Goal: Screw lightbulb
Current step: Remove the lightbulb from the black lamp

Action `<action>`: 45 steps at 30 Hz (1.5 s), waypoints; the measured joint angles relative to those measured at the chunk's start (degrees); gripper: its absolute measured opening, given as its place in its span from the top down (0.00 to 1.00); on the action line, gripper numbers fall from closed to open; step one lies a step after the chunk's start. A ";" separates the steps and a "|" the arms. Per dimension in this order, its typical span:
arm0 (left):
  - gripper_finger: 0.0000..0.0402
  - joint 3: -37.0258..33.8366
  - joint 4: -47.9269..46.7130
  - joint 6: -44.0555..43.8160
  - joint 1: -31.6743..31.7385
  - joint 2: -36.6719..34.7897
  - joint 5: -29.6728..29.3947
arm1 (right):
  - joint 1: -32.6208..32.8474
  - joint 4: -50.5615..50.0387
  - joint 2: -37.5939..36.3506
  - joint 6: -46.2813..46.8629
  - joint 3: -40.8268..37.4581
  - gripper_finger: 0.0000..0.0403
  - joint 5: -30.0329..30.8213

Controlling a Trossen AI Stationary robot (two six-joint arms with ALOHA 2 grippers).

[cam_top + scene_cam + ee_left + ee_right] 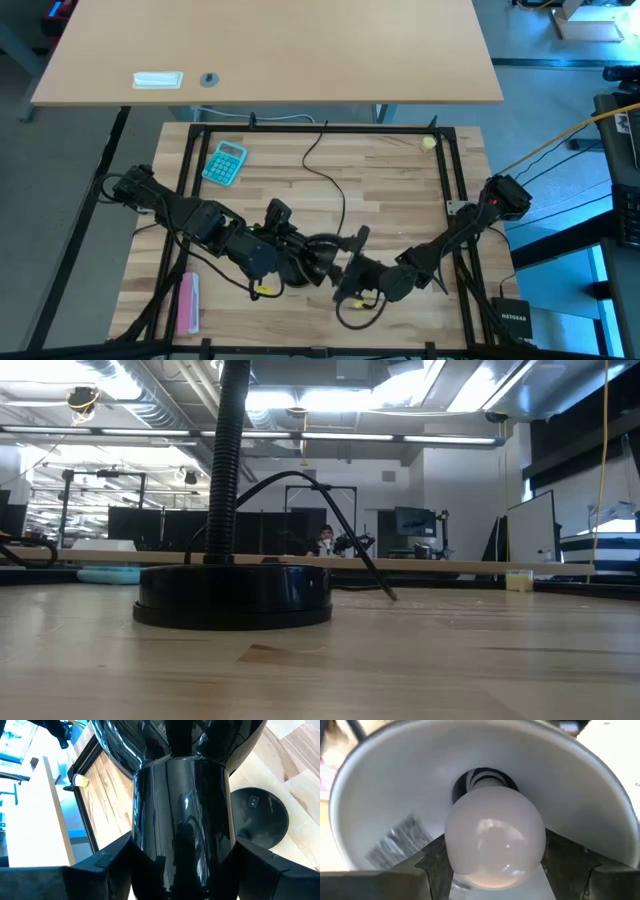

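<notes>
Your right gripper (492, 865) has its two dark fingers (437, 862) pressed on both sides of the lightbulb (494, 837), a smooth, frosted white, pear-shaped globe. The bulb sits directly between the fingers, inside the lamp shade (385, 805), with its narrow base pointing into the dark socket (482, 777) at the back of the shade. The inside of the shade is matte white and curved like a bowl; a grey label (397, 842) is stuck on it. The shade's rim closes around the fingers, so you have little room at the sides.

Your left gripper (182, 865) clamps the glossy black neck of the lamp (182, 820) from both sides; the surface is shiny and reflects the room.

In the high view, both grippers meet around the middle of the wooden table (390, 190). The round black lamp base (235, 595) stands flat on the wood, with a ribbed stem (228, 460) above it. A teal calculator (224, 163) and a small yellow cylinder (428, 143) lie well apart from the grippers.
</notes>
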 joint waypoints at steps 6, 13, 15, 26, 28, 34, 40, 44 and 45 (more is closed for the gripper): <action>0.38 -0.01 -0.04 -0.66 0.02 -0.04 0.11 | -0.34 0.37 0.00 -23.17 0.11 0.38 0.96; 0.38 -0.01 -0.40 -1.05 0.13 -0.11 0.33 | -0.98 0.33 -0.07 -50.92 0.18 0.37 0.78; 0.38 -0.01 -0.50 -0.87 0.13 -0.11 0.44 | -1.06 0.28 -0.11 -56.94 0.18 0.37 0.13; 0.38 -0.03 -0.56 -0.39 0.46 -0.13 0.76 | -2.10 2.36 0.02 -47.65 0.03 0.32 -1.60; 0.38 -0.03 -0.35 -0.41 0.46 -0.11 0.76 | -2.10 3.05 0.10 -42.32 -0.06 0.28 -1.64; 0.38 -0.03 0.71 -1.38 0.46 0.07 0.76 | -0.98 1.07 0.17 -26.51 -0.13 0.18 2.43; 0.38 -0.03 0.41 -1.74 0.60 0.07 0.75 | 0.02 -2.43 0.05 -4.68 -0.04 0.16 4.46; 0.38 -0.01 0.18 -1.97 0.63 0.07 0.91 | 0.33 -6.25 -0.07 8.66 -0.02 0.15 4.39; 0.38 -0.01 0.11 -2.07 0.63 0.07 0.85 | 0.35 -8.25 -0.11 10.61 -0.01 0.15 4.59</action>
